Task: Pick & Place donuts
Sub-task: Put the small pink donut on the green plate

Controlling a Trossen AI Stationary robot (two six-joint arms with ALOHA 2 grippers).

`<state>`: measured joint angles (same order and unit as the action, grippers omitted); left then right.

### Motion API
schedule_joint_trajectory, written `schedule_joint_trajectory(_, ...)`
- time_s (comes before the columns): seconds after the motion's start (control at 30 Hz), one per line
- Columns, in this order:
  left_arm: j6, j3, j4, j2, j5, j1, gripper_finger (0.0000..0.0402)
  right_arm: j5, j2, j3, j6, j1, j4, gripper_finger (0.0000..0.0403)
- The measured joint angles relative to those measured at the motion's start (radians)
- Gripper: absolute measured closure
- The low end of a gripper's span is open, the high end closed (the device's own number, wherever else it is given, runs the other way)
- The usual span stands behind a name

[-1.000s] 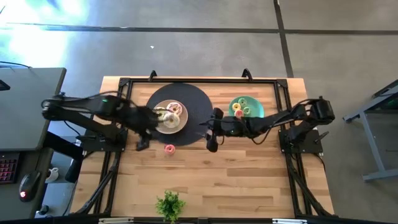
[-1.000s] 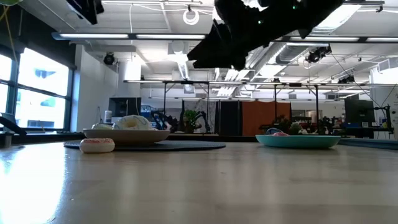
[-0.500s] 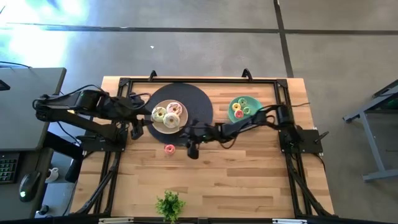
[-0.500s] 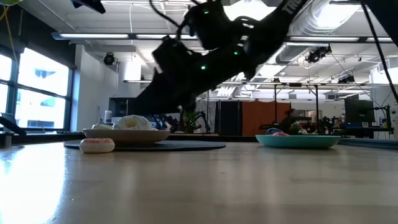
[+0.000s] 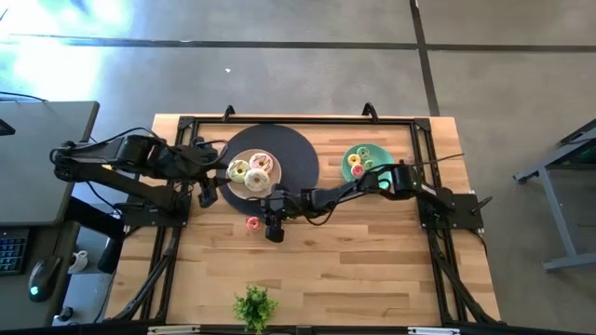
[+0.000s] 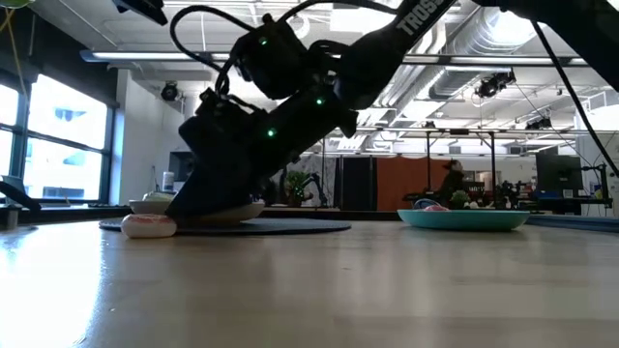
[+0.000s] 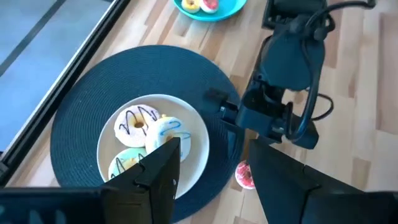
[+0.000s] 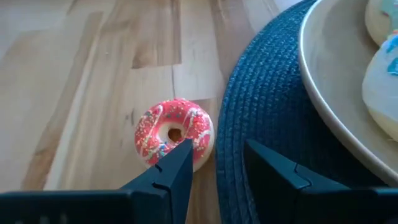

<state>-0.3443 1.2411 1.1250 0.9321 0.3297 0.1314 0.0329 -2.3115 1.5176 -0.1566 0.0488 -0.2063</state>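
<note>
Three iced donuts (image 5: 250, 173) already lay on the beige plate (image 5: 267, 189) on the dark mat (image 5: 300, 156), and small ones sat in the teal plate (image 5: 383, 168). One pink donut (image 8: 174, 132) lay loose on the bench (image 5: 372, 261), just beside the mat. The right end effector (image 8: 214, 165) hovered by it, fingers parted and empty, so the pick seemed not yet made; the left end effector (image 7: 211, 177) waited open above the beige plate.
</note>
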Motion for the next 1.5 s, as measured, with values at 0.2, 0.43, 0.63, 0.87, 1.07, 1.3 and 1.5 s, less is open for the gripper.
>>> schedule_joint_trajectory(0.2, 0.002, 0.0, 0.003, 0.002, -0.001, 0.0, 0.0215, -0.025, -0.002, -0.011, -0.003, -0.001, -0.001, 0.0263)
schedule_joint_trajectory(0.43, 0.003, 0.0, 0.009, 0.002, -0.002, 0.0, 0.0215, -0.044, 0.005, -0.004, -0.023, -0.001, -0.005, 0.0263)
schedule_joint_trajectory(0.63, 0.003, 0.0, 0.036, 0.003, -0.002, 0.0, 0.0215, -0.111, 0.008, 0.048, 0.015, 0.0, -0.019, 0.0263)
schedule_joint_trajectory(0.87, 0.003, 0.0, 0.037, 0.003, -0.004, 0.0, 0.0215, -0.118, -0.002, 0.06, 0.061, 0.015, -0.027, 0.0263)
schedule_joint_trajectory(1.07, 0.002, 0.0, 0.037, 0.003, -0.011, 0.0, 0.0215, -0.117, -0.039, 0.057, 0.061, 0.017, -0.03, 0.0263)
schedule_joint_trajectory(1.3, 0.002, 0.0, 0.037, 0.003, -0.032, 0.0, 0.0215, -0.039, -0.039, 0.059, 0.061, 0.018, 0.001, 0.0263)
schedule_joint_trajectory(1.5, 0.002, 0.0, 0.037, 0.003, -0.034, 0.0, 0.0215, 0.037, -0.039, 0.059, 0.027, 0.017, 0.009, 0.0263)
